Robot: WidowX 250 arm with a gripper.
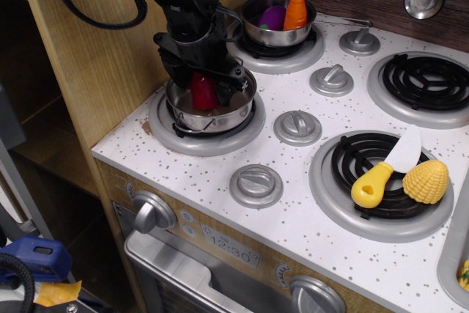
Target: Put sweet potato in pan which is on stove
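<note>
One arm: working alone at the front-left corner of the stove; it is reaching down from above into the pan
Gripper: the gripper is hanging inside the pan's rim; its black fingers are sitting on either side of the sweet potato, though whether they are pinching it or loosening cannot be told from this view
Sweet potato: it is standing with its long axis upright, directly between the fingers and within the pan's walls; whether its base is touching the pan floor is hidden
Pan: it is resting on the front-left burner, near the left edge
Key relation: the sweet potato is lying straight below the wrist and above the pan floor, so the coming move is probably a plain vertical lift
Risk: fingers are sitting close to the far rim; a sideways exit could be nudging the pan
Bystanders: a second pot at the back-left is holding purple and orange toys; a toy knife and corn are lying on the front-right burner
</note>
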